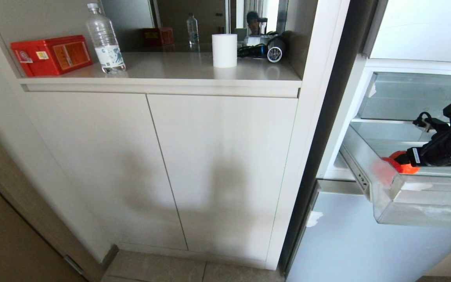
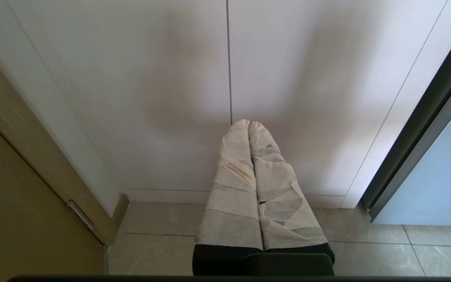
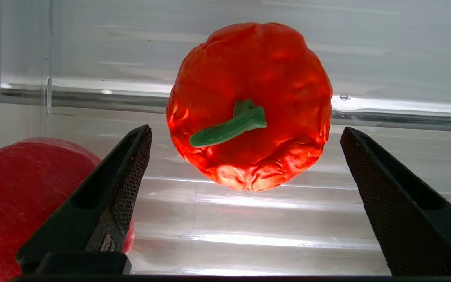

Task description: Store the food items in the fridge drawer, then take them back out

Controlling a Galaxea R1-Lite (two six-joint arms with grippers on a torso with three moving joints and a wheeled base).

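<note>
Red pepper (image 3: 249, 105) w/ 2nd red item (image 3: 22, 203) cut off, right gripper (image 3: 245, 156) fingers spread

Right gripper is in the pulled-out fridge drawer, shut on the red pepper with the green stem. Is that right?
Not quite. The right gripper is in the fridge drawer, but its fingers stand open on either side of the red pepper, not shut on it. The right wrist view shows this.

You have 2 food items on the ribbed floor of the pulled-out fridge drawer (image 1: 386, 196): an orange-red pepper (image 3: 249, 105), green stem showing, and a darker red piece (image 3: 22, 199) beside it.
</note>
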